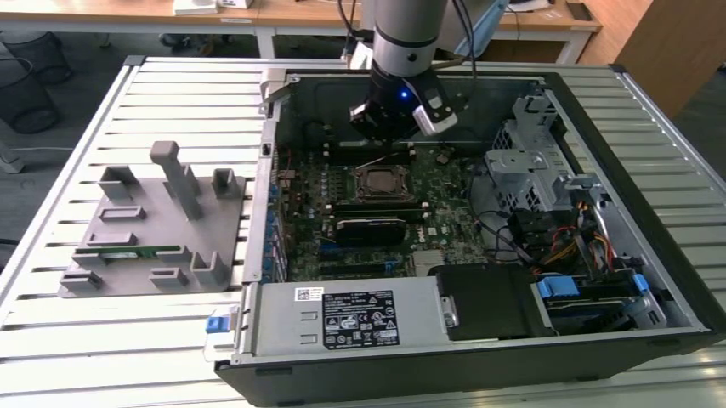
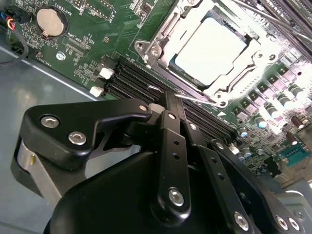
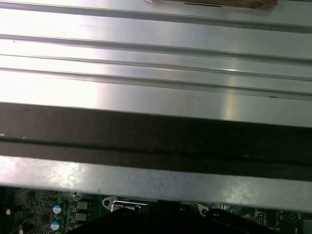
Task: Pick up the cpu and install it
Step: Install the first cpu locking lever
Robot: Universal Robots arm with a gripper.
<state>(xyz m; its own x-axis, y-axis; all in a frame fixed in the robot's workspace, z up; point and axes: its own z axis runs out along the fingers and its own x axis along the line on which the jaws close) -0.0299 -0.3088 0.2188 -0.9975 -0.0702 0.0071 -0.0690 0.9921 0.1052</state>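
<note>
The cpu [image 2: 209,48] is a flat square chip with a shiny silver top. It lies in the motherboard socket, framed by the metal bracket. In the exterior view the cpu [image 1: 380,181] sits mid-board inside the open computer case. My gripper [image 1: 395,140] hangs just beyond the socket, toward the far wall of the case. In the second wrist view my gripper [image 2: 168,97] has its black fingers [image 2: 171,127] closed together with nothing between them. Its tip is over the memory slots [image 2: 131,78] beside the socket, close to a thin wire lever [image 2: 197,101].
A grey fixture tray [image 1: 148,229] on the exterior view's left holds a green memory stick [image 1: 142,252]. Inside the case are a black heatsink block [image 1: 369,231], a power supply [image 1: 352,319], a drive cage [image 1: 533,161] and cables [image 1: 545,238]. The case wall [image 3: 146,126] is close.
</note>
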